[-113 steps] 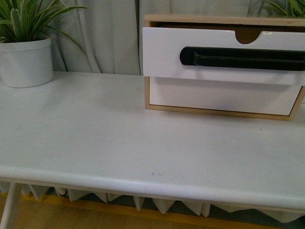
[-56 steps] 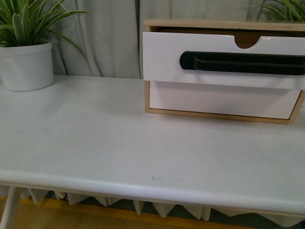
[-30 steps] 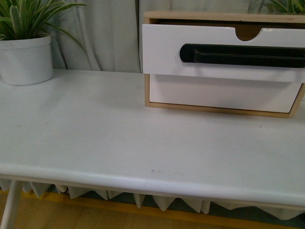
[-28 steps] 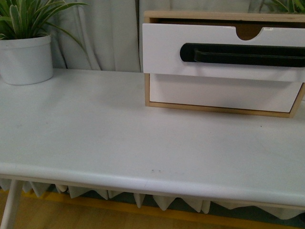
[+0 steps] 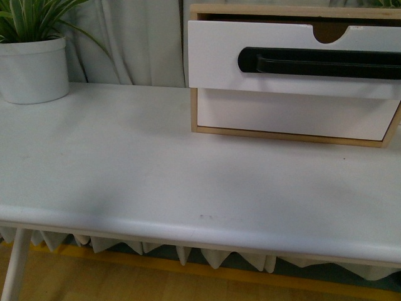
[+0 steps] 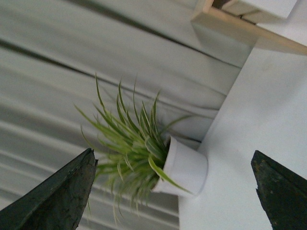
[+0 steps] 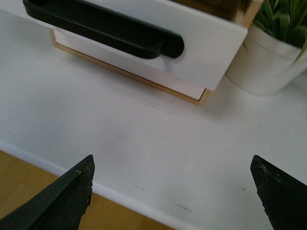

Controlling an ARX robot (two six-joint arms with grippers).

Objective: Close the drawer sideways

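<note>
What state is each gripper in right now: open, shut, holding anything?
Left gripper: open, holding nothing.
Right gripper: open, holding nothing, not touching the drawer.

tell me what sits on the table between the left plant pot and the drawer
Nothing: in the front view the table is bare between the plant pot and the drawer, only curtain behind.

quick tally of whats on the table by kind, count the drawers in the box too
potted plants: 2, the left plant and the right plant
wooden box: 1
drawers: 2, the drawer with the black handle, pulled out, and the plain drawer below it
total: 5
</note>
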